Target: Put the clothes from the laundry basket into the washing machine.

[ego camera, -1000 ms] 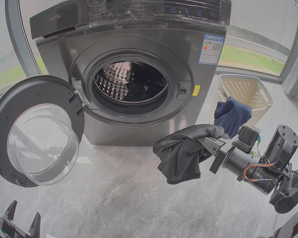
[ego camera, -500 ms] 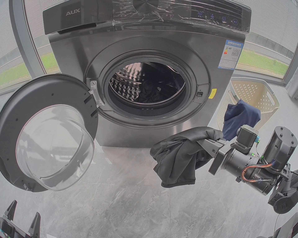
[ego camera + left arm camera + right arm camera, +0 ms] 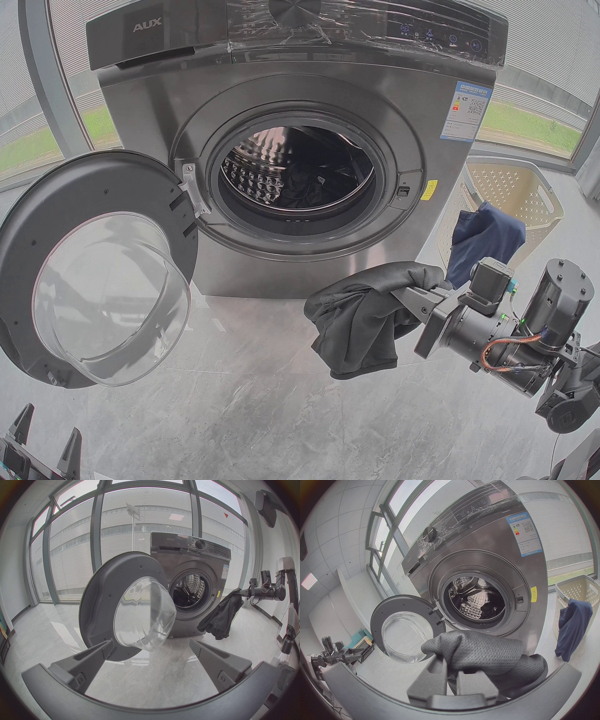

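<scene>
1. Washing machine [image 3: 156,112], one: grey front-loader standing on the floor, with its round opening uncovered.
2. Door [image 3: 94,187], one: swung fully open to the robot's left of the machine, its clear bowl facing out.
3. Laundry basket [image 3: 537,187], one: beige and perforated, on the floor just beside the machine on the robot's right.
4. Garments, we count three:
   - a dark grey garment [image 3: 359,319] hanging in mid-air in front of the machine, below and to the right of the opening;
   - a navy garment [image 3: 484,237] draped over the basket's near rim;
   - a dark item [image 3: 306,187] lying inside the drum.
5. Grippers, we count two:
   - the right gripper [image 3: 453,673] has its fingers closed tight on a bunched fold of the dark grey garment, and the rest of the cloth droops below;
   - the left gripper [image 3: 150,644] sits low on the robot's left, facing the door, with its fingers spread wide, holding nothing and touching nothing.
</scene>
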Controlling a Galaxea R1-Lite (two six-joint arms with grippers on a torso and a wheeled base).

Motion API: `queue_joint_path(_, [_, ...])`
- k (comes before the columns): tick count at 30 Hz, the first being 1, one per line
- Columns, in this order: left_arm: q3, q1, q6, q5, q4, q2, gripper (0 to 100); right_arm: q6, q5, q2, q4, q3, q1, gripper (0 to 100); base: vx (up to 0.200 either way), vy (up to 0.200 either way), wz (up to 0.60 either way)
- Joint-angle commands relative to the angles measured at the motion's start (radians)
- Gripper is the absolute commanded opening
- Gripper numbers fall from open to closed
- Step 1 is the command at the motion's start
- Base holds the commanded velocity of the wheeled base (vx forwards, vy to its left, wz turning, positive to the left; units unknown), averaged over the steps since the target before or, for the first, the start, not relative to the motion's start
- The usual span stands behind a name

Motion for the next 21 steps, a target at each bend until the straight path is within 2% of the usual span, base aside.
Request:
queue_joint_path(1, [0.016, 0.000, -0.002, -0.001, 0.000, -0.007, 100, 0.000, 0.000, 0.002, 0.000, -0.001, 0.001, 0, 0.000, -0.200, 0.00])
queue_joint_path(2, [0.015, 0.000, -0.002, -0.001, 0.000, -0.007, 100, 0.000, 0.000, 0.001, 0.000, -0.001, -0.001, 0, 0.000, -0.200, 0.00])
queue_joint_path(17, [0.015, 0.000, 0.005, -0.004, 0.000, -0.007, 100, 0.000, 0.000, 0.001, 0.000, 0.002, 0.001, 0, 0.000, 0.000, 0.00])
queue_joint_path(21, [0.016, 0.002, 0.007, -0.003, 0.000, -0.009, 100, 0.000, 0.000, 0.004, 0.000, 0.002, 0.013, 0, 0.150, 0.000, 0.00])
